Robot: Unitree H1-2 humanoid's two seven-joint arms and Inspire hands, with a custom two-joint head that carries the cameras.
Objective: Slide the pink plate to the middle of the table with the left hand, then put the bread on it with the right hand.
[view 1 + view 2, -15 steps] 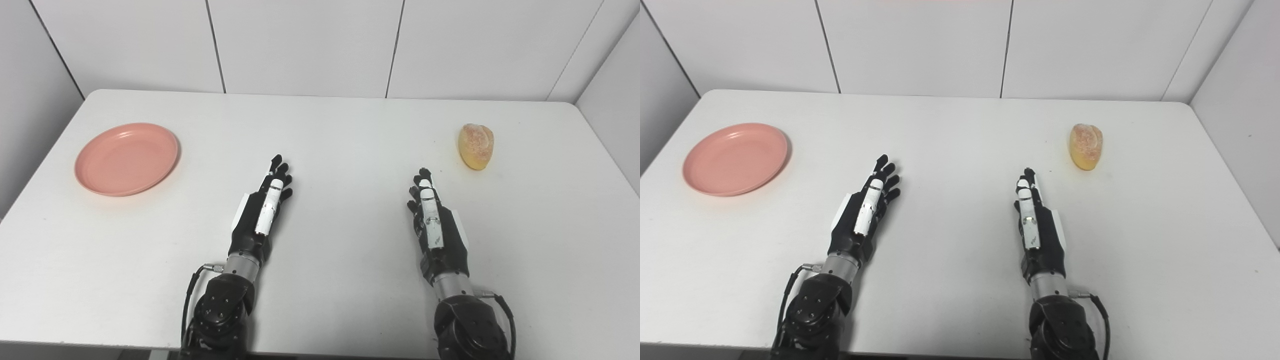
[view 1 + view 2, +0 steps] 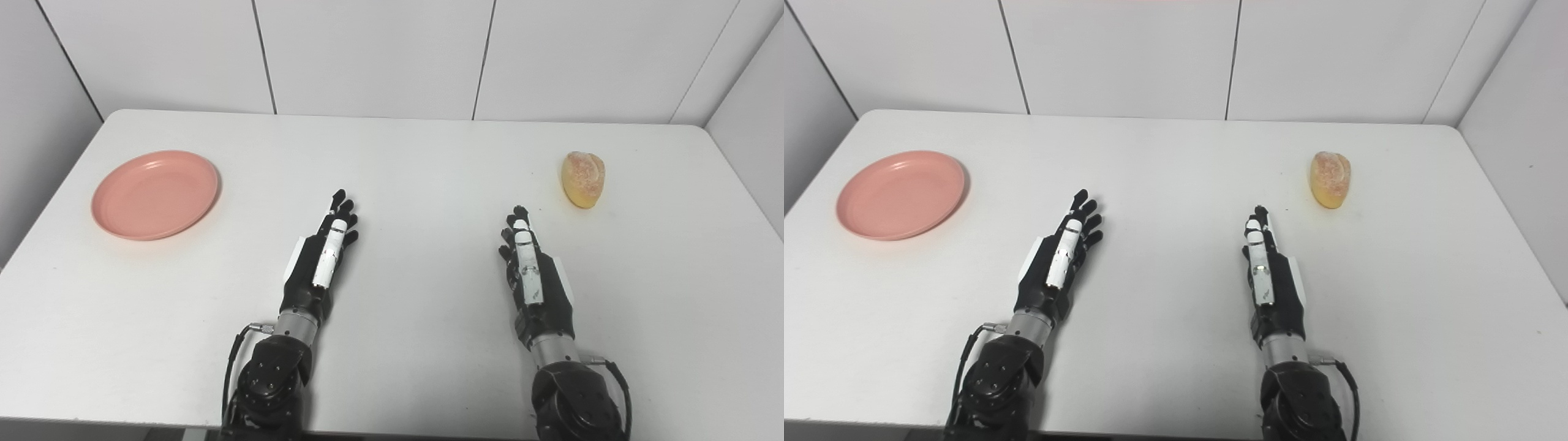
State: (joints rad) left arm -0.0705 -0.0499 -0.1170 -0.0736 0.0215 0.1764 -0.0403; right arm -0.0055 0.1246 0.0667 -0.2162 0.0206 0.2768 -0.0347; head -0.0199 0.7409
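Saw no change: left hand [image 2: 323, 254] and right hand [image 2: 530, 269] stayed extended, empty; pink plate [image 2: 155, 194] far left, bread [image 2: 583, 179] far right, untouched.

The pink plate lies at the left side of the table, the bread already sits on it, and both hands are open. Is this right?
Not quite. The bread lies on the bare table at the right, far from the pink plate, as the left eye view shows. The left hand and right hand are open.

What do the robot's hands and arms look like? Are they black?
Mostly black. The left hand and right hand have black fingers, a white strip along the top and a white side panel. Silver wrist rings join rounded black forearms, each with a looping black cable.
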